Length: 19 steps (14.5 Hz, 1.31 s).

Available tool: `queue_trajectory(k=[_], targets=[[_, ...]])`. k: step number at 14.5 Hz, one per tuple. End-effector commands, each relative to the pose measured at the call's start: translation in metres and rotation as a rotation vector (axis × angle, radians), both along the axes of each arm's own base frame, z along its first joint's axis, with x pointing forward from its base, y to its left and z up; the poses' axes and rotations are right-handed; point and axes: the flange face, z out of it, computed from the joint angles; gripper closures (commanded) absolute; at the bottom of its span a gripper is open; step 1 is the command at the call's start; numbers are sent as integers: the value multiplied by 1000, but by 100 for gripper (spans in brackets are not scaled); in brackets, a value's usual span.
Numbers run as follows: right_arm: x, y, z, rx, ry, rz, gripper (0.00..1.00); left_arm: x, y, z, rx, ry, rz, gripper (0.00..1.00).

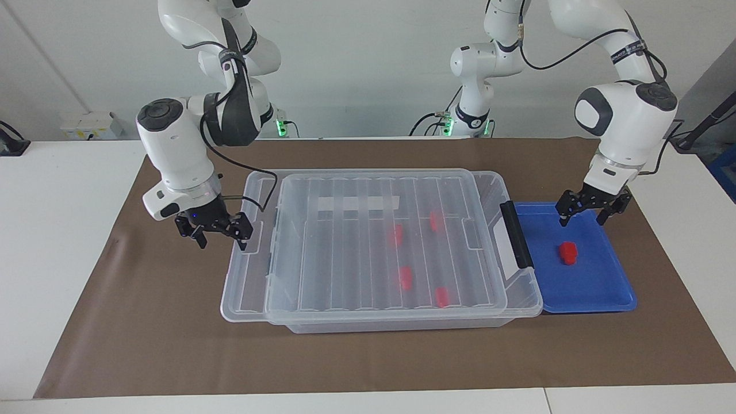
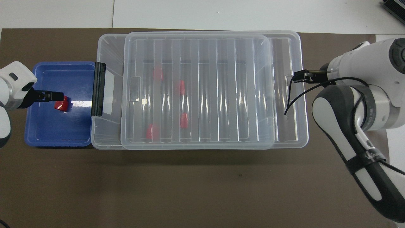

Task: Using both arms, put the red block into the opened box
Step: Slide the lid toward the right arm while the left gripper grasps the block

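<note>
A small red block lies on the floor of a shallow blue tray that touches the black-handled end of a large clear box, toward the left arm's end of the table. Its stubby form is too small to give a long axis. The left gripper hangs over the tray just above the block, fingers spread, holding nothing. The box runs lengthwise between the arms. Its ribbed lid sits shifted toward the right arm, uncovering a strip by the handle. The right gripper, jaws apart, is at the lid's overhanging end; contact unclear. Four red blocks show inside the box.
</note>
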Motion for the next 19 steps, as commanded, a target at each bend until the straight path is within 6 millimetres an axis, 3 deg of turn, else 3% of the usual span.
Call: queue_trajectory(k=[1,5,7,12,19], targets=[[-1,-16,3,-16,6,15,0,6,2,-28,4,-20,-16,0],[-4,-31,6,-26,27,-2,0,21,4,-94,23,-45,-54,0],[-5,-37,5,-55,37,20,0,23,17,-110,31,-53,-48,0],[-8,-55,5,-62,57,22,0,21,34,-112,50,-53,-98,0],[-14,-71,12,-97,78,13,0,18,33,-117,55,-41,-131,0]])
